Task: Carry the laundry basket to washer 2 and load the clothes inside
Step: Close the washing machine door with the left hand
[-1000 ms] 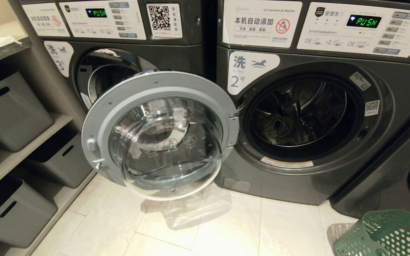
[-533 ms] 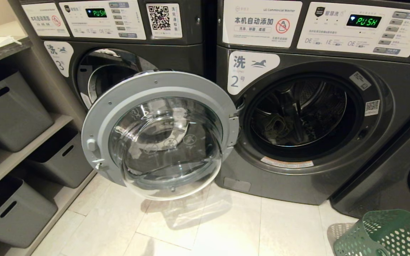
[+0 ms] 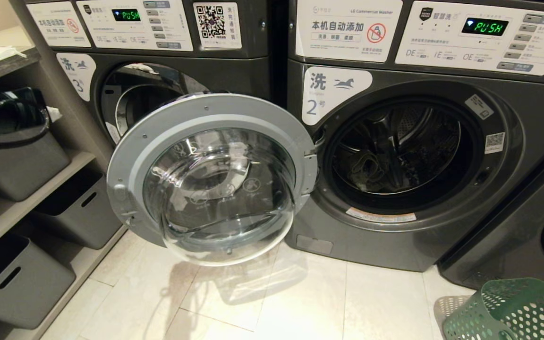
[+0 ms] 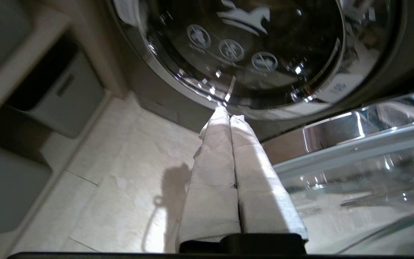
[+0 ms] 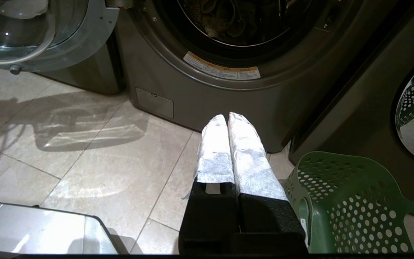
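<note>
From the head, washer 2 point(image 3: 395, 156) stands with its drum facing out and its round door point(image 3: 210, 177) swung wide to the left, bare floor tiles point(image 3: 300, 302) in front and the laundry basket point(image 3: 513, 309) on the floor at lower right. In the left wrist view the left gripper point(image 4: 228, 117), fingers pressed together and empty, points at the chrome rim of washer 3's door. In the right wrist view the right gripper point(image 5: 227, 118), likewise closed on nothing, hangs over tiles just beside the basket, clothes point(image 5: 225, 18) lying in the drum beyond.

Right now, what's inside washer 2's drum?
Through the open door, washer 2 holds a crumpled dark garment low in the drum, on its left side. The drum's dark rear and right hide anything else.
</note>
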You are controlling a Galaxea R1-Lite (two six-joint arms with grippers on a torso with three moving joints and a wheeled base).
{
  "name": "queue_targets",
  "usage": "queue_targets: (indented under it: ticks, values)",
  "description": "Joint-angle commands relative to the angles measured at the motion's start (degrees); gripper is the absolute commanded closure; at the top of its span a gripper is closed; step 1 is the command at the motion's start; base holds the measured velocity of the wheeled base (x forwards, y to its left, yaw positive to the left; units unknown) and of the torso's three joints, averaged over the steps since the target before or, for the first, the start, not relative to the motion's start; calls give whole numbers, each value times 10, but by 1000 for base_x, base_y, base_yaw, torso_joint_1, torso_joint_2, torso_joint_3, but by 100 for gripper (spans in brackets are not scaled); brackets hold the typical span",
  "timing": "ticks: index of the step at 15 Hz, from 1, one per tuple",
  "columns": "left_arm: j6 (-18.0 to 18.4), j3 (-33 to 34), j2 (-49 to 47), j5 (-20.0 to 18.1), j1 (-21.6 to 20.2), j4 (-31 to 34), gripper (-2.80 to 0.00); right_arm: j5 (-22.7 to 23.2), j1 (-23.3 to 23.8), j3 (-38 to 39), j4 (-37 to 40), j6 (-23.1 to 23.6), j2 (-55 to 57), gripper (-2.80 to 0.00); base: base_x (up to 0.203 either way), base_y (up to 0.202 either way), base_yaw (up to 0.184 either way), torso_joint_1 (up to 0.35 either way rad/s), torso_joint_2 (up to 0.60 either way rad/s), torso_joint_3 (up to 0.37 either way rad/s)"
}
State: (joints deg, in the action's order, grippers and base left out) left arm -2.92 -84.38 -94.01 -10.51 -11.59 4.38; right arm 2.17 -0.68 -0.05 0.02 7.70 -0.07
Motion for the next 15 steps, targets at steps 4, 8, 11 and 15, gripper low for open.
queue_targets:
  ticks: [4,8,11,15]
  values:
    - [-20,-51,-104,-45,-3,-2,0,0,0,0,1,0,1,0,0,0,0,0,0,0]
    - [-29,-122,-179,-43,2,-61,0,0,0,0,1,1,1,0,0,0,0,0,0,0]
    - [-44,-137,-198,-43,16,-59,0,-1,0,0,1,1,1,0,0,0,0,0,0,0]
    - [-103,-139,-197,-48,40,-40,0,0,0,0,1,1,1,0,0,0,0,0,0,0]
